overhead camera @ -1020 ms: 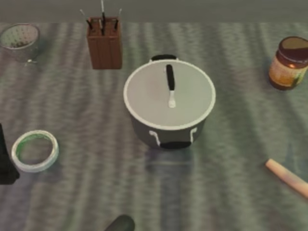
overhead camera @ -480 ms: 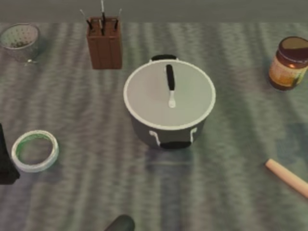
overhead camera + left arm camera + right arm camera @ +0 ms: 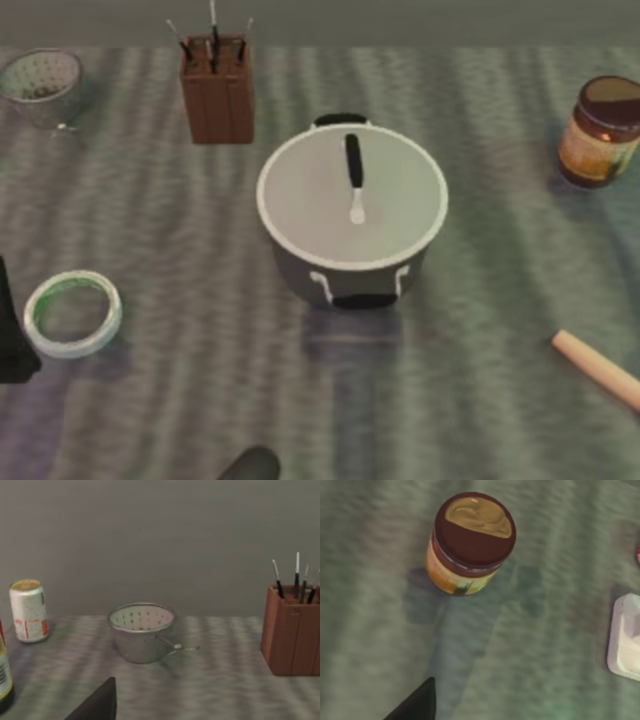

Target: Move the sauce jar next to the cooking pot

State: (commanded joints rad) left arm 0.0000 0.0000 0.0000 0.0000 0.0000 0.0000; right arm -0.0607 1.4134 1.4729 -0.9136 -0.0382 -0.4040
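Observation:
The sauce jar (image 3: 601, 132), with a dark brown lid and an orange-yellow label, stands upright at the far right of the table. It is well apart from the large grey cooking pot (image 3: 351, 213) in the middle. The right wrist view looks down on the jar (image 3: 470, 545) from above, with nothing touching it. Only a dark tip of my right gripper (image 3: 417, 705) shows there, short of the jar. My right arm is out of the top view. My left gripper (image 3: 97, 705) is parked at the table's left edge, where a black part of the left arm (image 3: 12, 330) shows.
A brown ribbed holder with sticks (image 3: 217, 88) and a perforated metal cup (image 3: 42, 85) stand at the back left. A tape ring (image 3: 72, 313) lies front left and a pale rolling pin (image 3: 598, 368) front right. A can (image 3: 29, 610) stands beyond the cup.
A faint shadow on the right side of the table has drifted from near the rolling pin toward the jar. The jar, the pot and the left arm have not moved.

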